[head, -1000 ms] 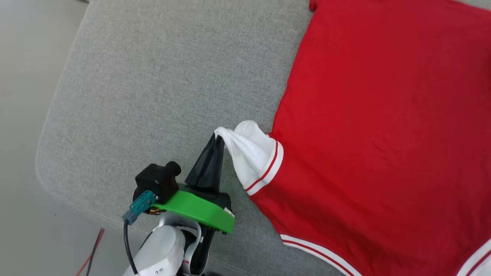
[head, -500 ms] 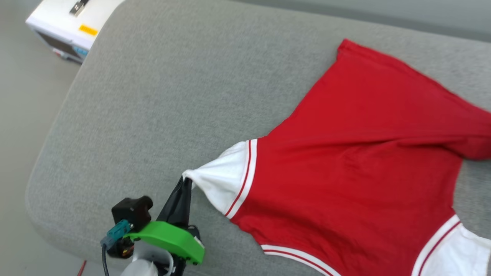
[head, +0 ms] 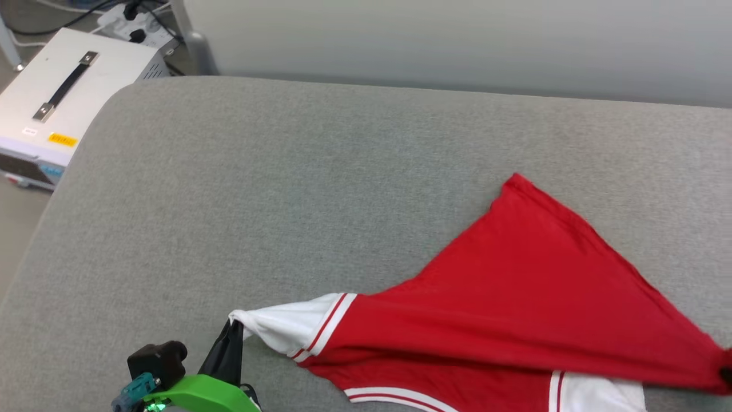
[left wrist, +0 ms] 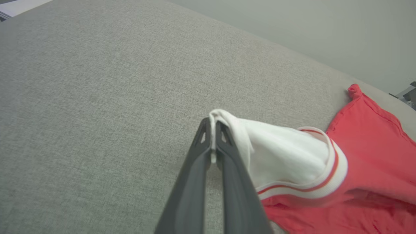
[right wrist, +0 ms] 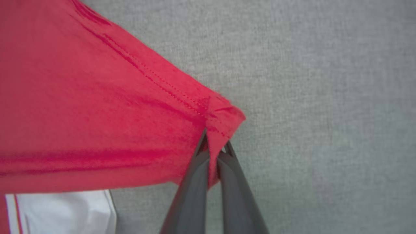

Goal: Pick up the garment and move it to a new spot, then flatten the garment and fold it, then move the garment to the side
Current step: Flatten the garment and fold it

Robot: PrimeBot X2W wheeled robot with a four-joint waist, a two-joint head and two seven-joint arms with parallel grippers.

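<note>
L claw (left wrist: 212, 130) pinched tight on white sleeve (left wrist: 282, 156) of garment (head: 514, 286); R claw (right wrist: 213, 144) clamped on red hem corner (right wrist: 227, 118). Cloth taut btwn them, over grey cushion (head: 286, 171).

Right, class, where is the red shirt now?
In the head view the red shirt spreads over the lower right of the grey cushion, white sleeve pinched by the left tool, a red corner by the right tool.

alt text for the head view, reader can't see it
A red garment lies stretched across a grey cushion. At lower left the left gripper pinches the tip of its white sleeve. A white box with a black handle sits at upper left.
</note>
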